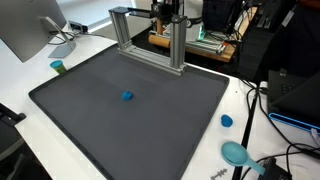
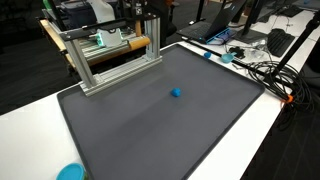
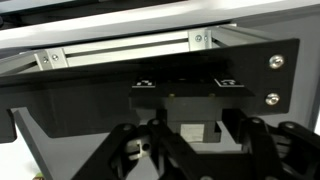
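A small blue block (image 1: 127, 96) lies alone near the middle of a dark grey mat (image 1: 90, 125), and it shows in both exterior views (image 2: 176, 93). My gripper (image 1: 168, 18) hangs at the back of the table, above and behind an aluminium frame (image 1: 150, 45), far from the block. In the wrist view its black linkages (image 3: 200, 150) are spread apart with a dark block between them. The fingertips are in the picture's lower half. That view faces the frame (image 3: 120, 52) and a black panel (image 3: 150, 75) close in front.
A monitor (image 1: 25, 30) and a green cup (image 1: 58, 67) stand beside the mat. A blue lid (image 1: 226, 121), a teal dish (image 1: 236, 152) and cables (image 2: 265, 70) lie on the white table. A wooden board (image 2: 110, 42) sits behind the frame.
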You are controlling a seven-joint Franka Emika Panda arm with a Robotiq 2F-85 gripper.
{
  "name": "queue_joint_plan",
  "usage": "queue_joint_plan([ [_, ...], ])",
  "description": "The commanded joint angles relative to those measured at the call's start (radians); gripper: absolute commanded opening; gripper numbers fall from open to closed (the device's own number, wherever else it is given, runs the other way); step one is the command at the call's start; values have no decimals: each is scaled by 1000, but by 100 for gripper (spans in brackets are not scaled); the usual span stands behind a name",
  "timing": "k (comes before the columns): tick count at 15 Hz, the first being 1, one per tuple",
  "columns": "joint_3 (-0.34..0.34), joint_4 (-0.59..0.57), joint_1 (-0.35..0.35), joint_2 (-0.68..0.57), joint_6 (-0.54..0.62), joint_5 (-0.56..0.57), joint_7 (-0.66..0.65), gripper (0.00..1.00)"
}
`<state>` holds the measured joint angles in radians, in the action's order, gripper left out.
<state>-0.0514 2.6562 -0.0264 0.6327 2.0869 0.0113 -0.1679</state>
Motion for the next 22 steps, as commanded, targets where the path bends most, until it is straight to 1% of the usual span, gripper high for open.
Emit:
queue_joint_plan([
  [1, -6, 1, -2, 22, -15, 1, -13, 29],
  [2, -4, 0, -4, 23, -13, -2, -15, 23],
  [3, -3, 0, -3, 21, -11, -7, -15, 21],
  [5, -4, -6, -3, 14, -3, -7, -15, 21],
  [7, -6, -28, -5, 0, 34, -14, -31, 21],
  [9, -34, -72, -18, -29, 113, 4, -81, 21],
  [12, -82, -192, -50, -161, 222, 49, -163, 21],
  [14, -126, -276, -97, -257, 278, 119, -250, 21],
  [15, -136, -327, -111, -304, 242, 151, -276, 21],
  [16, -118, -352, -87, -322, 193, 143, -233, 21],
  [17, -99, -250, -64, -233, 245, 119, -228, 46],
  [19, -93, -308, -61, -309, 227, 127, -229, 46],
  [22, -91, -332, -58, -337, 220, 129, -229, 46],
])
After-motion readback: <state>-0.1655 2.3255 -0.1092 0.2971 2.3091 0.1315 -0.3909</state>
